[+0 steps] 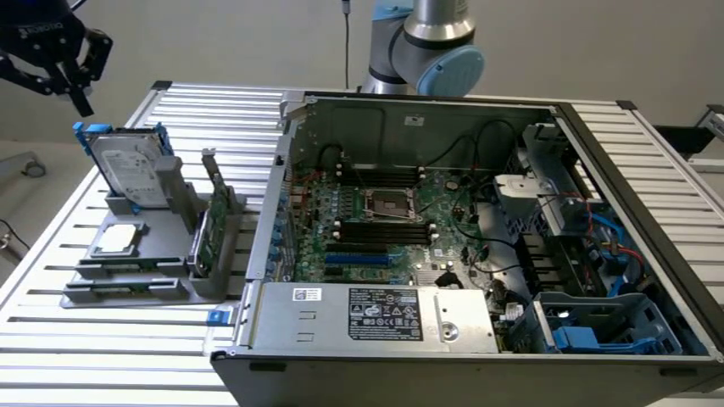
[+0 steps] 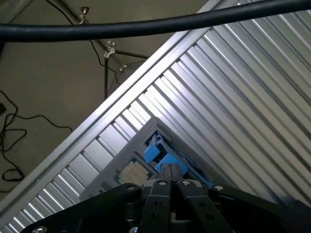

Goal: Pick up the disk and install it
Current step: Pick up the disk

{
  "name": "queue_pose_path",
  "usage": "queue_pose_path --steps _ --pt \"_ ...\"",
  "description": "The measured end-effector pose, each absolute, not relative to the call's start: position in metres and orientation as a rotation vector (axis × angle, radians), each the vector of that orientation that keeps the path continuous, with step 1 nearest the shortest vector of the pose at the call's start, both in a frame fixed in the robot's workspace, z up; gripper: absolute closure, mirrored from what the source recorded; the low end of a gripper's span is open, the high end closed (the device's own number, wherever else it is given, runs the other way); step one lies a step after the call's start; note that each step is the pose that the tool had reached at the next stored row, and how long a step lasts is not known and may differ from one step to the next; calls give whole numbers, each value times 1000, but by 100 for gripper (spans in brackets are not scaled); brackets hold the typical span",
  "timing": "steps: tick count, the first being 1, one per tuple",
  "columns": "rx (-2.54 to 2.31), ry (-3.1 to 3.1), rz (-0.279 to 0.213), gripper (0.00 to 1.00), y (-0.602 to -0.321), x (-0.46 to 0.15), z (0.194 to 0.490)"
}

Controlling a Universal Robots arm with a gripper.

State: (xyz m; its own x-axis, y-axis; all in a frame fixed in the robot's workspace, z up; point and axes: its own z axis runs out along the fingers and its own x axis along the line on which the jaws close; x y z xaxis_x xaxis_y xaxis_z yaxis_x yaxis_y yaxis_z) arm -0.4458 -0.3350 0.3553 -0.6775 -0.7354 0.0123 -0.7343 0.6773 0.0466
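The disk (image 1: 127,165) stands on edge in a grey rack at the exterior view's left, a silver drive with a white label in a blue carrier. My gripper (image 1: 80,102) hangs in the air just above and behind the disk's upper corner, apart from it. Its black fingers are pressed together and hold nothing. In the wrist view the gripper (image 2: 170,168) is shut, and the blue carrier of the disk (image 2: 156,154) lies straight beyond the fingertips.
The grey rack (image 1: 153,288) also carries a square silver chip (image 1: 119,240) and an upright green card (image 1: 215,229). An open computer case (image 1: 385,127) lies on the slatted metal table (image 1: 114,356), with blue drive bays (image 1: 588,335) at its near corner. The arm's base (image 1: 425,42) rises behind the case.
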Motion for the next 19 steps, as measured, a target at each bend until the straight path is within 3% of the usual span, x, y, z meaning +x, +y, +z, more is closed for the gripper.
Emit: queue_pose_path --steps 19 --pt "1718 -2588 -54 89 -335 -446 353"
